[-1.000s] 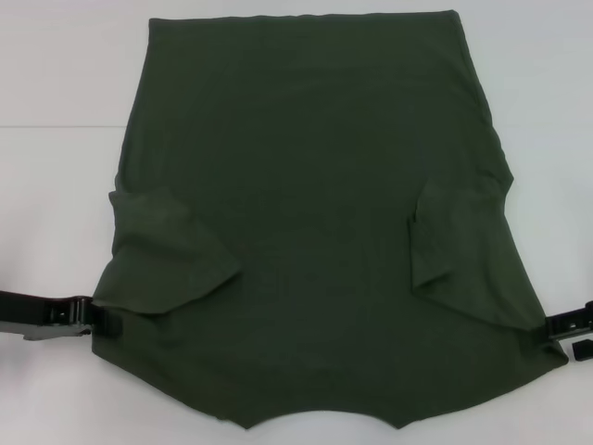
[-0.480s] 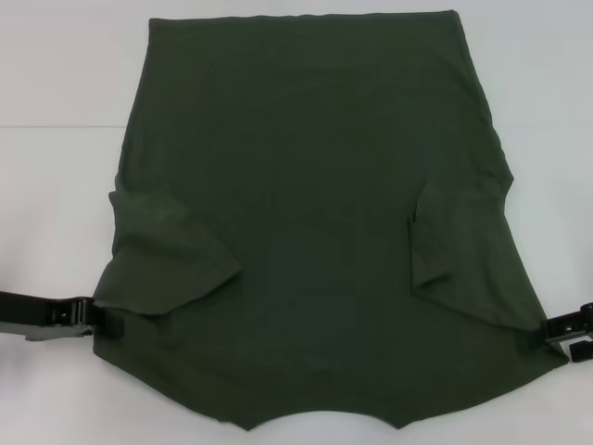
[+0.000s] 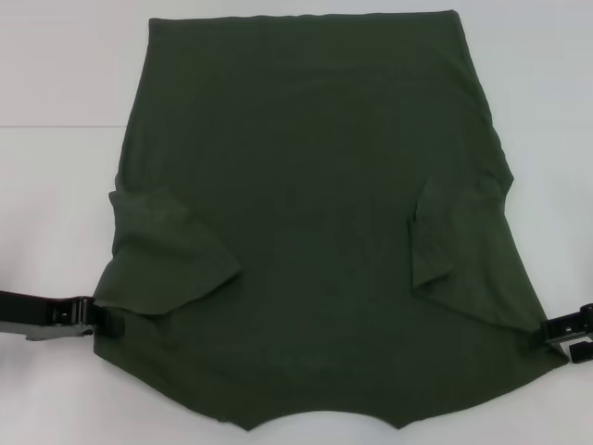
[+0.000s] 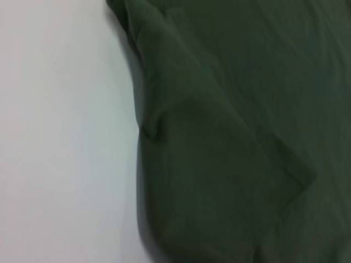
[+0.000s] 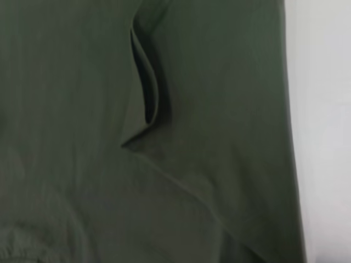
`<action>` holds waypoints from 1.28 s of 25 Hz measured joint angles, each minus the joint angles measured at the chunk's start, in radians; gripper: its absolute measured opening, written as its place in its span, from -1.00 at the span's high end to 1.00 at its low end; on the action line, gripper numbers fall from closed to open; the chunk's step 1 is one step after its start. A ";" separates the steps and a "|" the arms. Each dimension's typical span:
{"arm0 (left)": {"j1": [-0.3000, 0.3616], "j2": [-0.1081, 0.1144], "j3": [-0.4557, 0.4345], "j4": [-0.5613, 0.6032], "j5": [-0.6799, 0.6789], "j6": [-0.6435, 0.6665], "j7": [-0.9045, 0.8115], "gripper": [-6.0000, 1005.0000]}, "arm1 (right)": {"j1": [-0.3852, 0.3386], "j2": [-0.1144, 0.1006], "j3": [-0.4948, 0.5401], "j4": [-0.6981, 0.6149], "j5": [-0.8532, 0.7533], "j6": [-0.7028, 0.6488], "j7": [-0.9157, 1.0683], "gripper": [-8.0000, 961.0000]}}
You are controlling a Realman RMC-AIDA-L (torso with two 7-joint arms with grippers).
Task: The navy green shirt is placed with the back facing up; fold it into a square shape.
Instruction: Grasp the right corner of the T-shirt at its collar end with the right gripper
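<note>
Although the collar edge nearest the robot is cut off at the bottom of the head view, the navy green shirt (image 3: pixel 315 232) can be seen spread flat on the white surface (image 3: pixel 56 74), plain back up, with its hem lying farthest away. Both sleeves have already been turned inward onto the body: 1 flap (image 3: pixel 171 255) on the left and 1 narrower flap (image 3: pixel 435 236) on the right, which narrows the outline toward a rectangle.

At the near shoulder corners, 2 arms are stationed. The left end effector (image 3: pixel 100 320) is placed at the left edge of the cloth, its dark fingers reaching onto or under the fabric; whether they are clamped on the cloth or apart cannot be told. The right end effector (image 3: pixel 561 336) is set against the right corner in the same way, and its closure cannot be told either. Neither wrist view shows any fingers; only the folded sleeve edges and a strip of bare surface are seen.

This mirrored placement is judged to be preparation for a lengthwise fold: with both near corners gripped at once, the shoulder end could be carried evenly toward the far hem so the edges stay aligned. The sleeve step appears done, while the halving folds are not yet made.
</note>
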 joint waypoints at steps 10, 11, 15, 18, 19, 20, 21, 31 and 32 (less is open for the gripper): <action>-0.003 0.000 0.000 -0.001 -0.007 -0.001 0.004 0.89 | -0.002 0.000 -0.008 0.000 -0.002 0.000 0.000 -0.79; -0.003 0.000 0.000 -0.001 -0.007 -0.001 0.004 0.89 | -0.002 0.001 -0.012 0.000 -0.002 0.000 0.000 -0.79; -0.005 0.001 0.000 -0.002 -0.008 -0.001 0.005 0.89 | -0.001 0.002 -0.021 0.000 -0.002 0.008 0.001 -0.79; -0.006 0.002 0.000 -0.003 -0.008 0.000 0.005 0.89 | -0.001 0.003 -0.021 0.000 -0.002 0.009 0.001 -0.79; -0.006 0.002 0.000 -0.003 -0.008 0.000 0.005 0.89 | -0.001 0.004 -0.021 0.000 -0.002 0.009 0.001 -0.79; -0.007 0.002 0.000 -0.003 -0.008 0.000 0.005 0.89 | -0.001 0.004 -0.021 0.000 -0.002 0.009 0.001 -0.79; -0.007 0.002 0.000 -0.003 -0.008 0.000 0.005 0.89 | -0.001 0.004 -0.021 0.000 -0.002 0.009 0.001 -0.79; -0.010 0.003 0.000 -0.004 -0.008 -0.001 0.006 0.89 | 0.005 0.009 -0.022 0.000 0.001 0.015 0.000 -0.78; -0.010 0.003 0.000 -0.004 -0.008 -0.001 0.006 0.89 | 0.007 0.011 -0.023 0.000 0.000 0.015 0.000 -0.78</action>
